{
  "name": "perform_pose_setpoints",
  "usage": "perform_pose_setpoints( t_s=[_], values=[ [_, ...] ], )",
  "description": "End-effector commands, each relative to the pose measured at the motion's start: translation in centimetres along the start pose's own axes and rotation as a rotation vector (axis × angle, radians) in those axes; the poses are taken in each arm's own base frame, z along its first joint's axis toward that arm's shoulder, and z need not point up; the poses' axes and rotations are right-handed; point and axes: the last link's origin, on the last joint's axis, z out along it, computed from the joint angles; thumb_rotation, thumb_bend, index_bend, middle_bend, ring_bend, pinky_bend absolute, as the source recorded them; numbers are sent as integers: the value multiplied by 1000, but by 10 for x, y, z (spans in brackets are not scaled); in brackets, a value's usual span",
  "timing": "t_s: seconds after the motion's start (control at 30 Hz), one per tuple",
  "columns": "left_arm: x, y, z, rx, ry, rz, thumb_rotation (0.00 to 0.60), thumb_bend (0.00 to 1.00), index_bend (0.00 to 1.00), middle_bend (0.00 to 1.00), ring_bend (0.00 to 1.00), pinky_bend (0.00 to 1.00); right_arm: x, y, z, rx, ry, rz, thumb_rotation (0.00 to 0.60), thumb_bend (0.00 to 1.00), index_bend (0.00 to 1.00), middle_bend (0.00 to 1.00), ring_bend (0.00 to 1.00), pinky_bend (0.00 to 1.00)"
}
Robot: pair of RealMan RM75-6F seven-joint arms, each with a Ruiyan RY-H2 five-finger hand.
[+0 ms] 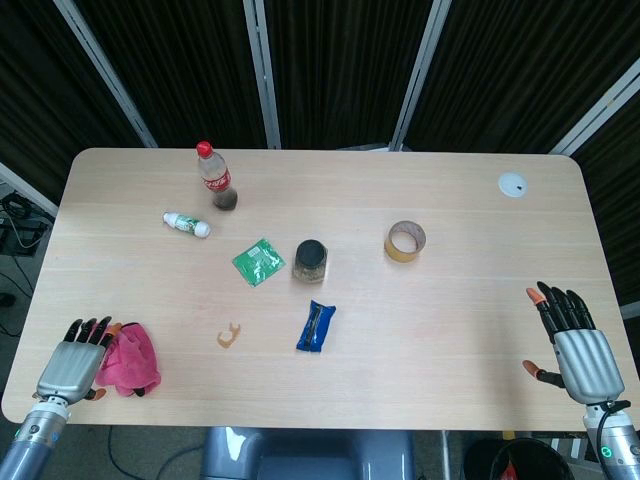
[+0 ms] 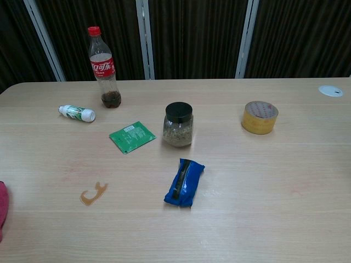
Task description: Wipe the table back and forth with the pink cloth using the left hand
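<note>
The crumpled pink cloth [image 1: 133, 360] lies near the table's front left corner; the chest view shows only a sliver of it [image 2: 2, 209] at the left edge. My left hand [image 1: 74, 362] lies palm down over the cloth's left part, fingers extended and spread, thumb tip at the cloth's near edge. I cannot see it gripping the fabric. My right hand [image 1: 577, 348] hovers at the table's front right edge, fingers spread and holding nothing. The light wooden table [image 1: 450, 320] fills both views.
A cola bottle [image 1: 215, 178], a small white bottle [image 1: 187, 225], a green packet [image 1: 259, 262], a dark-lidded jar [image 1: 310, 260], a tape roll [image 1: 405, 241], a blue pack [image 1: 316, 326] and a small brown hook [image 1: 230, 336] stand mid-table. A white disc [image 1: 512, 184] sits back right.
</note>
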Motion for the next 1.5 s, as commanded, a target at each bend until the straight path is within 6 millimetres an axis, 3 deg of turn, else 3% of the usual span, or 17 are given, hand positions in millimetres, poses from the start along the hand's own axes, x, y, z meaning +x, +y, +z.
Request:
perform_pose_setpoints(
  t_s=[0.03,0.3,0.6,0.73,0.87,1.0,1.13,1.5],
  values=[
    [0,5,7,-3,-6,0,600,55,104,0,0,64,0,0,0,-1,1,1,600,0,0,0,0,0],
    [-6,13,21,17,-44,16,600,63,151,5,1,121,0,1,1,-6,-1,8,600,0,0,0,0,0],
    [-8,14,31,42,-48,11,600,147,253,98,77,201,-1,1,2,-4,-5,10,600,0,0,0,0,0],
    [-8,22,39,30,-25,-8,600,284,367,192,154,277,-1,1,3,-4,-7,13,600,0,0,0,0,0],
    [-10,31,45,20,1,-36,600,501,538,338,271,390,-1,1,2,-7,-7,15,600,0,0,0,0,0],
    [-10,39,49,11,38,-72,600,649,731,504,421,505,-1,1,3,-11,-9,19,600,0,0,0,0,0],
    [4,46,50,-25,144,-124,600,693,822,580,494,571,-2,2,4,-12,-13,23,600,0,0,0,0,0],
    [62,58,56,-134,345,-236,600,704,830,589,498,572,-2,2,4,-20,-17,31,600,0,0,0,0,0]
  ],
)
